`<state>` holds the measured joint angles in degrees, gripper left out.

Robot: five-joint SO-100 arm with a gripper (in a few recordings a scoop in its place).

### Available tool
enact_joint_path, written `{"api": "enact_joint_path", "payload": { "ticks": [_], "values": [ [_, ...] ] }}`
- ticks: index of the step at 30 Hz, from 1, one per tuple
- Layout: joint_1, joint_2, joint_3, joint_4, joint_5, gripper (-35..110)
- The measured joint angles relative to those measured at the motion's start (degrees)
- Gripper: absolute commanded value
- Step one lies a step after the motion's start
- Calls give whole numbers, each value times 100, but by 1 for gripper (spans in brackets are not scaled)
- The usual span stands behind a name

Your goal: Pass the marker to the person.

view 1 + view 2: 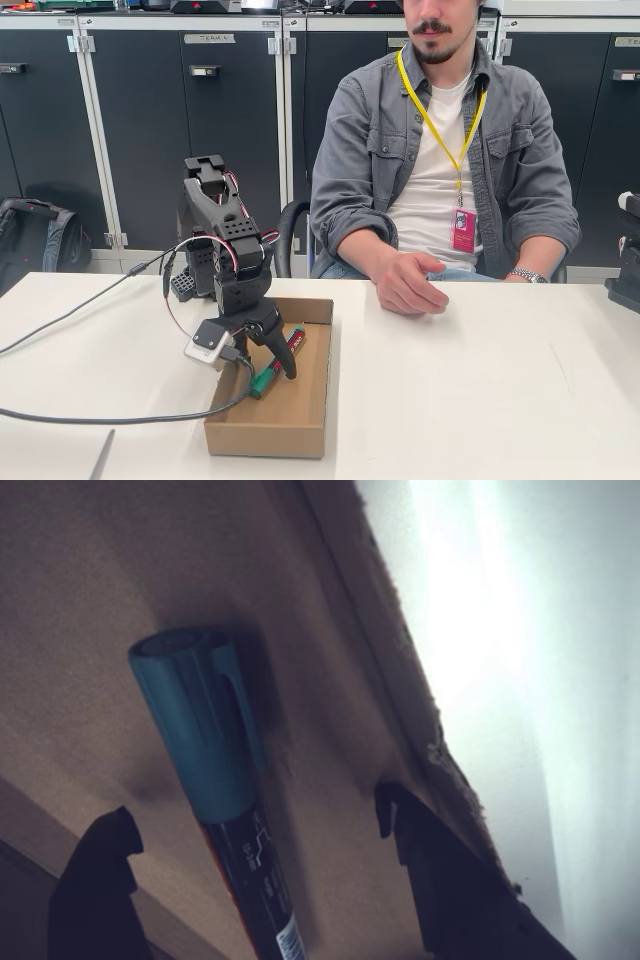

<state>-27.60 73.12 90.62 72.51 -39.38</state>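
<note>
Marker (279, 360) lies flat in the cardboard box (290, 420), long axis diagonal, green cap toward lower left in the fixed view. Red label, white print. Claw (270, 358) apart, straddling it. Person (440, 150) sits behind the table (500, 400).

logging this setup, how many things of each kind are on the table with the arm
marker: 1
cardboard box: 1
person's hand resting on the table: 1
total: 3
</note>
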Motion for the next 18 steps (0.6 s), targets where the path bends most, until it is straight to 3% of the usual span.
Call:
{"api": "enact_joint_path", "payload": {
  "ticks": [10,18],
  "values": [
    [26,35,-9,-149,149,-4],
    [18,26,-290,97,387,-5]
  ]
}}
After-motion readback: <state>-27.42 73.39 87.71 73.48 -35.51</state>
